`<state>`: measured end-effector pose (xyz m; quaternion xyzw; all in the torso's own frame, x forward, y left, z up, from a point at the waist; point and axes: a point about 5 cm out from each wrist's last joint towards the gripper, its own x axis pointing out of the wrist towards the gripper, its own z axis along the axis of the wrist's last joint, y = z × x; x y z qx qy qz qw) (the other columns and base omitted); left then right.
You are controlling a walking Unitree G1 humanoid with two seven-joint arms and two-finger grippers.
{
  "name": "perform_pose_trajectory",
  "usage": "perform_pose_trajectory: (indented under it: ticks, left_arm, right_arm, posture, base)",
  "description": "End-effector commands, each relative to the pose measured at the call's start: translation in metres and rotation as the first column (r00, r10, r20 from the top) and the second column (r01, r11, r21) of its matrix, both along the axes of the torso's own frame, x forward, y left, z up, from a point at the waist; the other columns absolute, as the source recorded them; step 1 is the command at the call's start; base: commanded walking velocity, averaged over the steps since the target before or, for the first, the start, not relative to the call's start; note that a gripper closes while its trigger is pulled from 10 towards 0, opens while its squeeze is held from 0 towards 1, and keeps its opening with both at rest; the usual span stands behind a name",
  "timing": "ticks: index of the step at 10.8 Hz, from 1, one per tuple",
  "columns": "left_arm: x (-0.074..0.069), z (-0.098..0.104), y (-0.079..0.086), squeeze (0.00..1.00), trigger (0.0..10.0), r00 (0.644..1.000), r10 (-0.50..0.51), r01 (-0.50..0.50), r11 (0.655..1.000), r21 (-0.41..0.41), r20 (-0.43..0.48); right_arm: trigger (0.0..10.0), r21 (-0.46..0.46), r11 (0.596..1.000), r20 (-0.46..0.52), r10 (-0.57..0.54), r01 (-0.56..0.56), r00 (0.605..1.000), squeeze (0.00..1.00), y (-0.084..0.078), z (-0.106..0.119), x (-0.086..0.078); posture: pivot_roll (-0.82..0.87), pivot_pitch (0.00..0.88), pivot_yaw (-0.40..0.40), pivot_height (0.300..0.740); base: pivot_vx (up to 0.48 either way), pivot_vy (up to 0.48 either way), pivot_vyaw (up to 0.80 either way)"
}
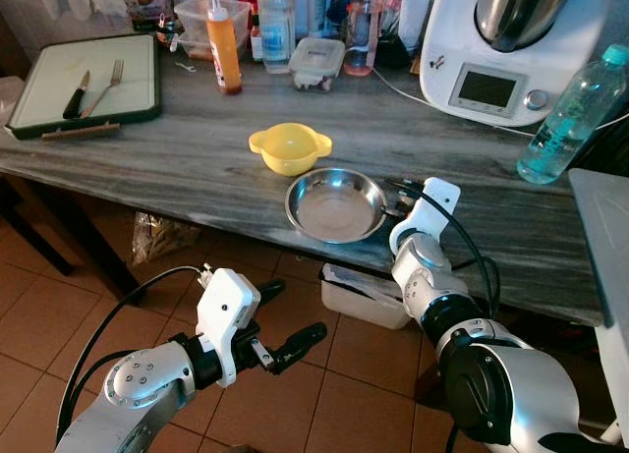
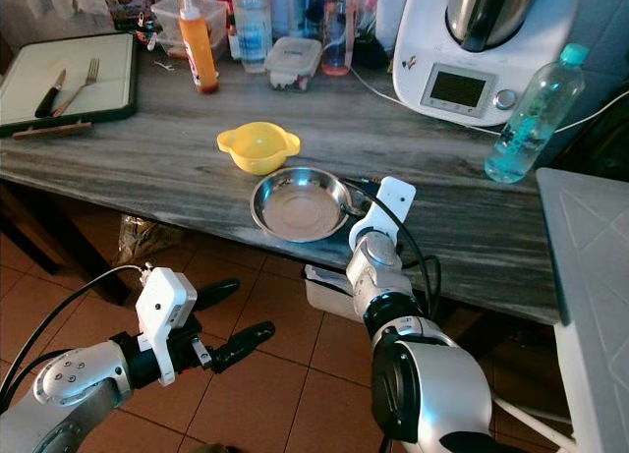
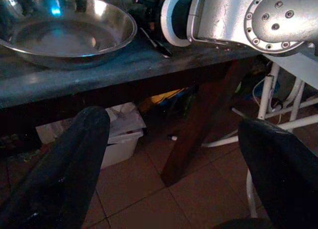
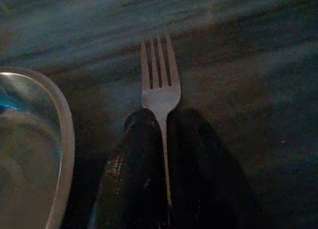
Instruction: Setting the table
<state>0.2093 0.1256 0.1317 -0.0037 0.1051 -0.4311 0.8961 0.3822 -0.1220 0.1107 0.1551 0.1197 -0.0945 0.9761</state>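
Right arm reaches up to the table; left arm is held out at about table height.
The right gripper (image 4: 166, 154) has its fingers closed together on a fork (image 4: 160, 85) handle at the near table edge. The left gripper (image 1: 285, 325) hovers at about the same height, near left, fingers (image 3: 74, 164) spread apart, holding nothing.

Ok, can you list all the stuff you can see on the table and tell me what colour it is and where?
Table: one, grey streaked.
Metal bowl: one, silver, near front edge.
Yellow bowl: one, just behind the metal bowl.
Fork: one, silver, beside the metal bowl, pinched in the right gripper.
Tray: one, dark-rimmed, far left, holding a knife and second fork.
Sauce bottle: one, orange, at the back.
Water bottle: one, clear with teal cap, right.
Kitchen machine: one, white, back right.
Left gripper: open, at about table height, in front of the table.
Right gripper: on the table.
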Motion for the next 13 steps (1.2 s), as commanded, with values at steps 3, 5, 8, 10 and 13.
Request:
perform_pose_trajectory:
  ticks: [3, 5, 8, 10, 13]
  left_arm:
    - [-0.001, 0.005, -0.002, 0.00, 10.0, 1.000, -0.019, 0.019, 1.000, 0.005, 0.014]
    - [0.001, 0.004, -0.003, 0.00, 10.0, 1.000, -0.017, 0.017, 1.000, 0.005, 0.017]
    - [0.004, 0.003, -0.004, 0.00, 10.0, 1.000, -0.007, 0.007, 1.000, -0.001, 0.024]
    - [0.006, 0.003, -0.004, 0.00, 10.0, 1.000, -0.002, 0.002, 1.000, -0.006, 0.026]
    - [0.007, 0.005, -0.005, 0.00, 10.0, 1.000, -0.001, 0.001, 1.000, -0.009, 0.028]
  right_arm:
    - [10.0, 0.001, 1.000, -0.010, -0.026, 0.026, 1.000, 1.00, -0.003, 0.000, 0.000]
    - [10.0, 0.003, 1.000, -0.002, -0.029, 0.029, 1.000, 1.00, -0.003, 0.001, 0.001]
    - [10.0, -0.022, 1.000, 0.081, -0.003, 0.005, 0.997, 1.00, -0.003, 0.016, 0.006]
    - [10.0, -0.034, 0.999, 0.131, 0.011, -0.006, 0.991, 1.00, -0.003, 0.025, 0.009]
    - [10.0, -0.096, 0.995, 0.229, 0.057, -0.036, 0.972, 1.00, -0.002, 0.039, 0.012]
  posture:
    - [0.24, 0.109, -0.020, 0.740]
    - [0.24, 0.104, -0.022, 0.740]
    - [0.24, 0.087, -0.029, 0.740]
    - [0.23, 0.082, -0.029, 0.740]
    - [0.23, 0.081, -0.025, 0.740]
  base:
    - [0.000, 0.000, 0.00]
    - [0.000, 0.000, 0.00]
    - [0.000, 0.000, 0.00]
    - [0.000, 0.000, 0.00]
    - [0.000, 0.000, 0.00]
